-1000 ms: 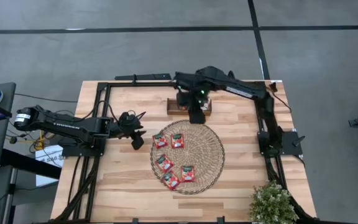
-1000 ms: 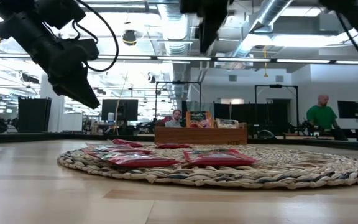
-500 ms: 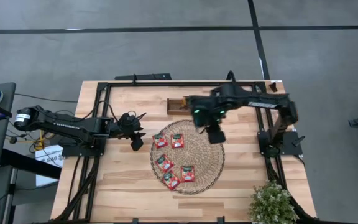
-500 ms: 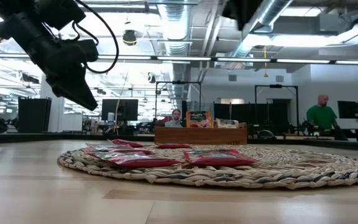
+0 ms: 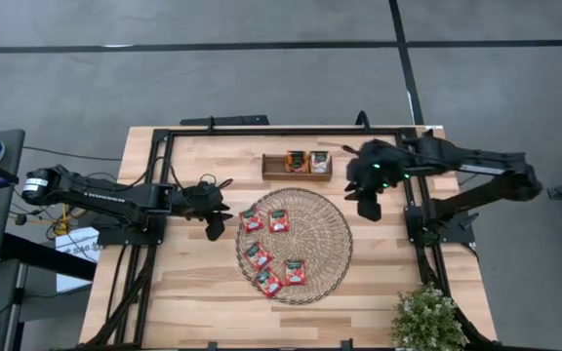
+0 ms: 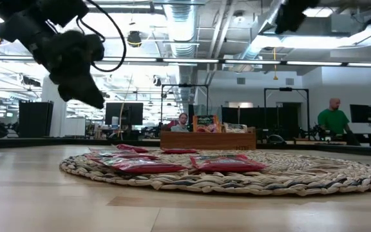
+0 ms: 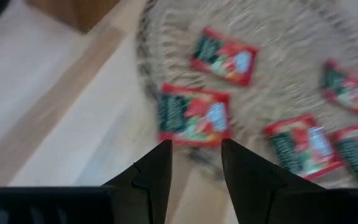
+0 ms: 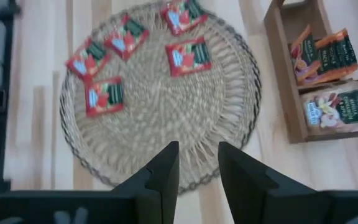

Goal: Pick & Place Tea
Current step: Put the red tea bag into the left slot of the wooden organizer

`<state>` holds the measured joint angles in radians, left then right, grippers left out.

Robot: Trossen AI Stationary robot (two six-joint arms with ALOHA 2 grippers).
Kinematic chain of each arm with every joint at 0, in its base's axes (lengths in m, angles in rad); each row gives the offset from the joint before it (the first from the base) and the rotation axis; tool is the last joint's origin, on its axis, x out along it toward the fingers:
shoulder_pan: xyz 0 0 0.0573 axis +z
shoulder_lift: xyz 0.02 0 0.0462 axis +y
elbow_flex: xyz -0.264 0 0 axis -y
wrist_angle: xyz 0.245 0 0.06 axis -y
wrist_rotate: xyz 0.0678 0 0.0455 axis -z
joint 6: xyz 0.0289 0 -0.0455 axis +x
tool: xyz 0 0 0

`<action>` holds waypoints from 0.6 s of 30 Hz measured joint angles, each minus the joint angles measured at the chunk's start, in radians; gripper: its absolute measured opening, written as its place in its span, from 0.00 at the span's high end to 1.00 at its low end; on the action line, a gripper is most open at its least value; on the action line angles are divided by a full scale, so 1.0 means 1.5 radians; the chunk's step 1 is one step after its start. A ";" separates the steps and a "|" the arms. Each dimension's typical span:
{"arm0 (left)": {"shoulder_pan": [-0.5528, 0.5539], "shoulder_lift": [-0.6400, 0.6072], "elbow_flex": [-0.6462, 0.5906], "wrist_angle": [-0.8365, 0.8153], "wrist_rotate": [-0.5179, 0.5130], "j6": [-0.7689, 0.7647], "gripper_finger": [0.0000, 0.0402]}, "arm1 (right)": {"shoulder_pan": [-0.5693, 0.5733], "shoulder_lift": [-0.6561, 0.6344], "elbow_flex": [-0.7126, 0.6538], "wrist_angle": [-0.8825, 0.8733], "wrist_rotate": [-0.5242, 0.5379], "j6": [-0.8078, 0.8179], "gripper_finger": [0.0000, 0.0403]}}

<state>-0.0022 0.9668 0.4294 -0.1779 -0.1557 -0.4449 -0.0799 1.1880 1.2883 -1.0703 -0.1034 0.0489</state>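
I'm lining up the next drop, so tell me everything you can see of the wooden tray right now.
The wooden tray is a small brown box with low walls and dividers making three compartments in a row. It lies flat near the table's far edge, just behind the round woven mat, apart from it. Two compartments hold tea sachets standing tilted; the third shows empty. No gripper touches it.

Overhead, table-level and both wrist cameras all share the woven mat.

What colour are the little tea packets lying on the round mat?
Red, each with a dark label patch. The tea packets on the woven mat show best in the right wrist view.
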 joint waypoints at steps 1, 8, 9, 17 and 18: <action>0.000 0.000 0.000 0.014 0.009 -0.004 0.67 | 0.001 -0.026 -0.036 0.030 0.000 0.011 0.74; 0.000 0.001 0.038 0.066 0.027 -0.015 0.67 | 0.016 -0.182 -0.273 0.236 -0.001 0.090 0.74; 0.000 0.005 0.051 0.066 0.023 -0.014 0.67 | 0.019 -0.200 -0.302 0.269 -0.001 0.096 0.74; 0.000 0.122 0.223 -0.095 0.002 -0.014 0.67 | 0.007 -0.319 -0.478 0.440 0.000 0.125 0.74; 0.000 0.146 0.248 -0.123 0.002 -0.014 0.67 | 0.004 -0.334 -0.491 0.452 0.000 0.126 0.74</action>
<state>-0.0021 1.1851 0.8018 -0.3631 -0.1528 -0.4655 -0.0735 0.6867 0.5511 -0.3923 -0.1036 0.2374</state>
